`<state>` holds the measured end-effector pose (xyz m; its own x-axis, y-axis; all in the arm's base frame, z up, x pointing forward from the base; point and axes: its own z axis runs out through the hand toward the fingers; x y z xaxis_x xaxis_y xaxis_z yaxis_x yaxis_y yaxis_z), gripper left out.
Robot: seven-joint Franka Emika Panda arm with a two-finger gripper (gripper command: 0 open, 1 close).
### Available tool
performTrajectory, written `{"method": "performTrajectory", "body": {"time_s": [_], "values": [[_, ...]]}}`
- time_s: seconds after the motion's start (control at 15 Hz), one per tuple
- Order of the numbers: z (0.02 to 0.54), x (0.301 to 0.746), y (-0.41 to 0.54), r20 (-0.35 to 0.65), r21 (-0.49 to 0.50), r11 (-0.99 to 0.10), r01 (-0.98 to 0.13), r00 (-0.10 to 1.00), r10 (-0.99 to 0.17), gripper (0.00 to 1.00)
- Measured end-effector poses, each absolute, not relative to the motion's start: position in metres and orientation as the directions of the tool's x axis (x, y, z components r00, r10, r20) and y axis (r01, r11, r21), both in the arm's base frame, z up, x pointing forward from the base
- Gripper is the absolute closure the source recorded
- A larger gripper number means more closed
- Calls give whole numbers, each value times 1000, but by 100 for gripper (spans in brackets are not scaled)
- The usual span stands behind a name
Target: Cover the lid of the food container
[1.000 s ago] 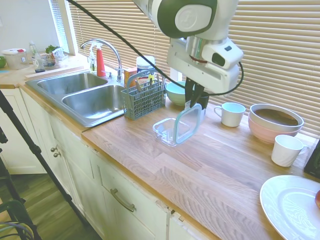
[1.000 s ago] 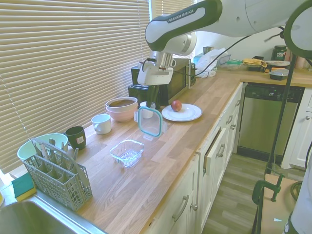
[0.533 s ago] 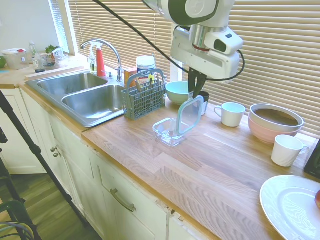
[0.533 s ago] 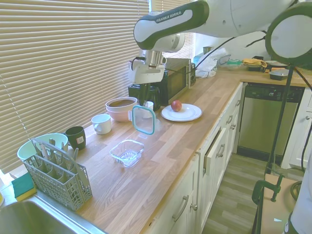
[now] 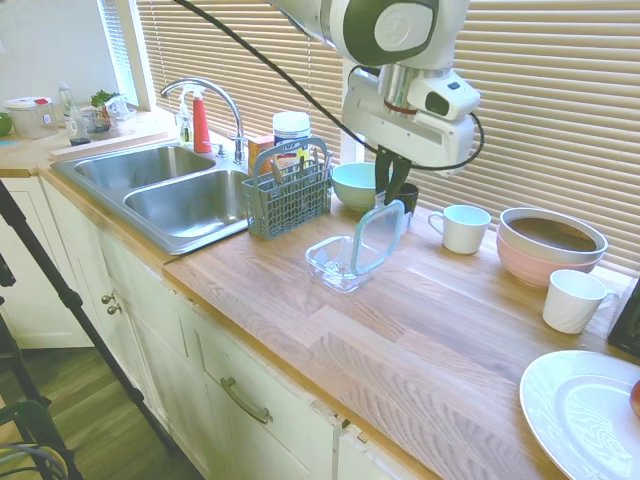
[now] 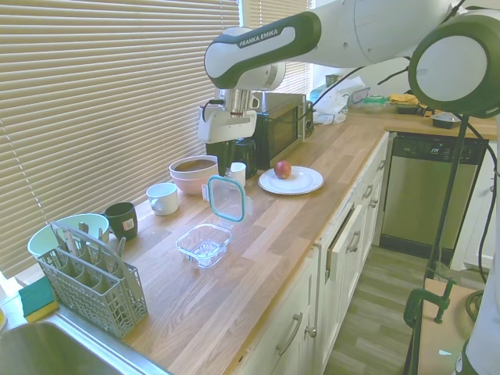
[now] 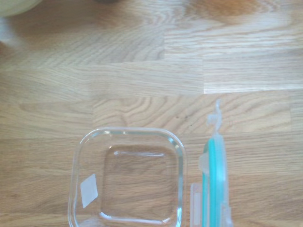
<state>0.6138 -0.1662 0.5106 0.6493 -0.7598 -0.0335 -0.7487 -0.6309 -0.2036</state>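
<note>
Lid point(image 5: 380, 238) held on edge in gripper point(image 5: 391, 196), fingers clamped on its top rim, just beside glass container point(image 5: 335, 262) on wood counter point(image 5: 420, 330).
Risk: still vertical & off-centre; if dropped w/o tilting flat it'd land crooked or slide off rim.

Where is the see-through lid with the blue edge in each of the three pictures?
First exterior view: the lid hangs on edge from the gripper, mid-picture, above the right side of the food container.
Second exterior view: the lid hangs mid-picture, up and right of the food container.
Wrist view: the lid shows edge-on beside the food container.
Shared landmark: the food container on the wooden counter.
</note>
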Motion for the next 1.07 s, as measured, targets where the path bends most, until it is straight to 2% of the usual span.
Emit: {"method": "performTrajectory", "body": {"time_s": [0.6, 1.07], "values": [[510, 622, -140, -18, -174, -650, -740, 662, -749, 100], [501, 637, -83, 8, -116, -681, -723, 685, -728, 100]]}}
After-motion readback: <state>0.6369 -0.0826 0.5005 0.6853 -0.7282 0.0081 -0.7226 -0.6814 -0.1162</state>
